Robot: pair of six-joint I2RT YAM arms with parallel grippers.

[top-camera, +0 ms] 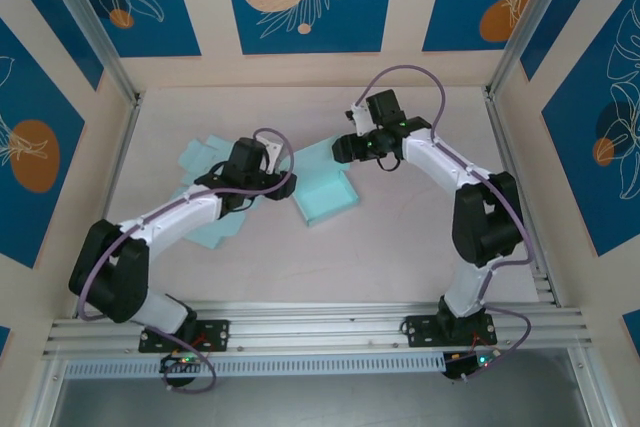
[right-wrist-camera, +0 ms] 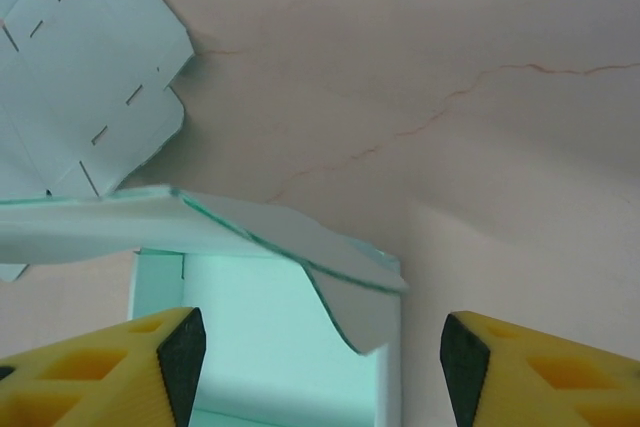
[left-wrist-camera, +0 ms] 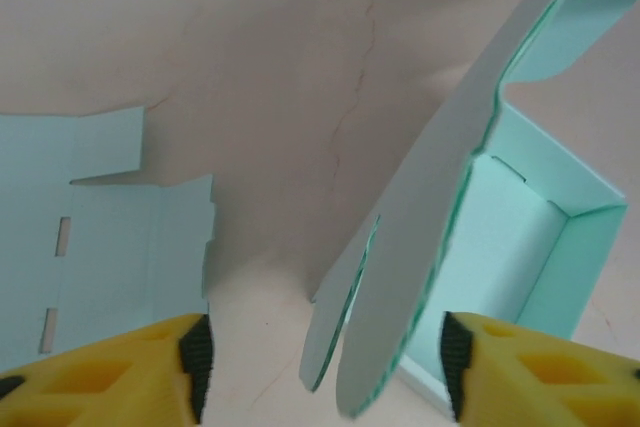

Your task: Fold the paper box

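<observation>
The table [top-camera: 400,247] is a pale, pinkish-beige surface crossed by thin reddish veins (clearest in the 2 wrist views); near its middle sits the mint paper box [top-camera: 330,197], its base flat on the tabletop, its low walls upright and its top open; 1 long flap [left-wrist-camera: 430,237] rises off the box instead of lying down; on the left half lie flat mint sheets [top-camera: 200,159], cut with small slots and pressed flat to the surface, their count unclear; a strip of bare tabletop separates the nearest sheet from the box.
</observation>
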